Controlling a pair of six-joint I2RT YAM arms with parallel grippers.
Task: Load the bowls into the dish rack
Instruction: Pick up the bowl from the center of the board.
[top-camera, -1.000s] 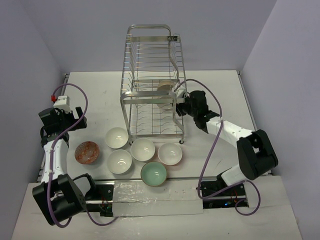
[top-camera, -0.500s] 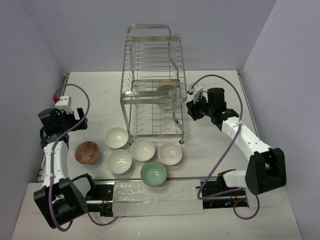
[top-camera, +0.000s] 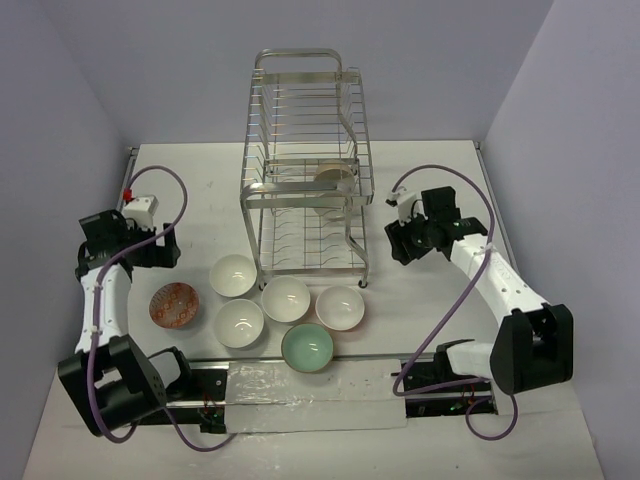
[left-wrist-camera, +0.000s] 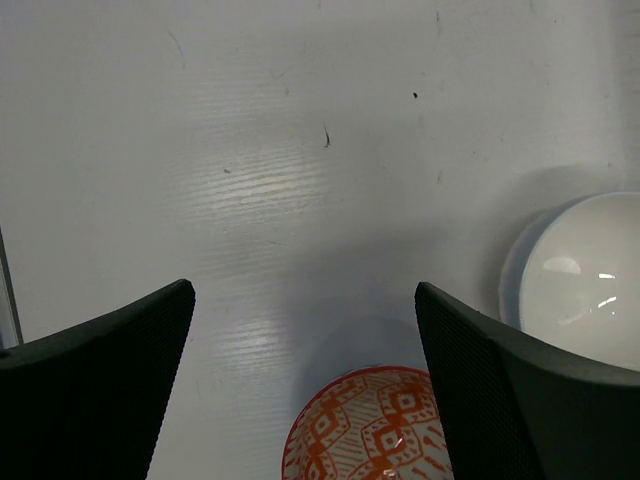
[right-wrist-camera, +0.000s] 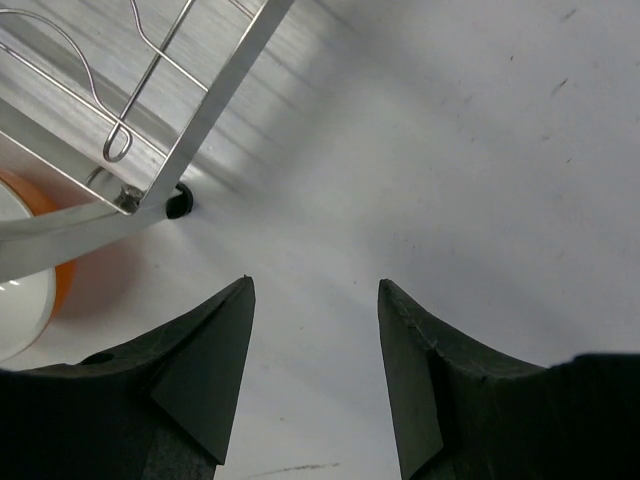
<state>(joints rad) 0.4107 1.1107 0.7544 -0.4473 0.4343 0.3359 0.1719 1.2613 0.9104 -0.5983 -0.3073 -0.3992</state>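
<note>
Bowls (top-camera: 286, 298) await loading, so we hold our left end effector (left-wrist-camera: 303, 300) spread over the orange one (left-wrist-camera: 365, 425), right end effector (right-wrist-camera: 315, 290) spread empty by the rack (right-wrist-camera: 232, 80).

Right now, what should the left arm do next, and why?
Probably lower the left gripper onto the rim of the orange bowl: the jaws stand open and empty, and that bowl lies beneath them, not yet in the rack.

Right claw (top-camera: 398, 247) withdrawn from dish rack (top-camera: 305, 160), jaws wider; left claw (top-camera: 163, 252) shifted rightward.
</note>
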